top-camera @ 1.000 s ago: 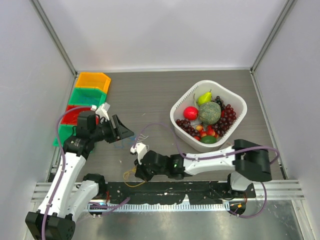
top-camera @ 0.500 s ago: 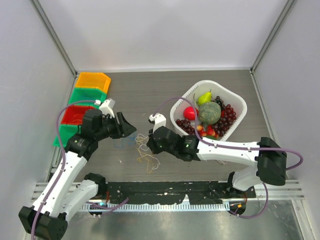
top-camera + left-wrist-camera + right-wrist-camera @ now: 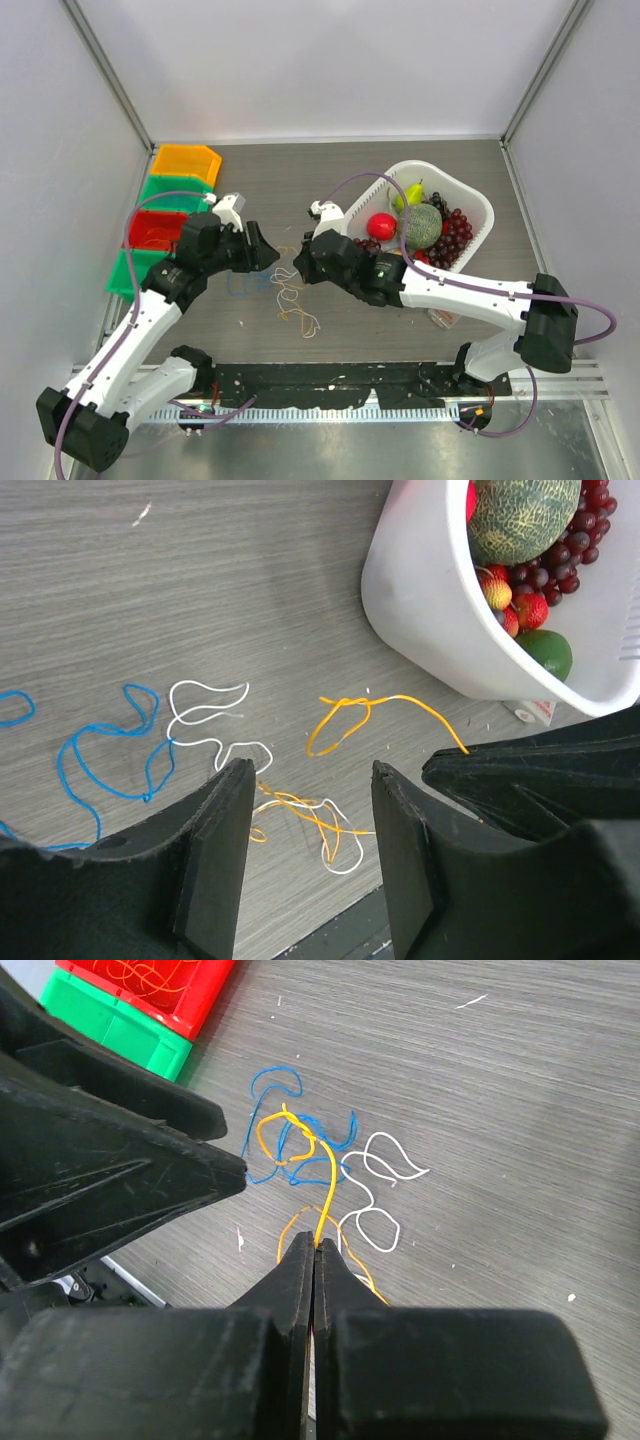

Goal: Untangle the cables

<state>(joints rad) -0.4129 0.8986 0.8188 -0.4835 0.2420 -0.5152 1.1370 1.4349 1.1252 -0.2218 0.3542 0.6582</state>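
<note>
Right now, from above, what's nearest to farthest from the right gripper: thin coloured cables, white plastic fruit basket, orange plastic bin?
1. Thin coloured cables, right at the right gripper, which pinches one.
2. White plastic fruit basket, behind it to the right.
3. Orange plastic bin, far back left corner.

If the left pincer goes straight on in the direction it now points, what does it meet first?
Most likely the left pincer meets the loose end of the orange wire hanging from the right gripper, seen between its open fingers. Depth is unclear from the wrist view.
</note>
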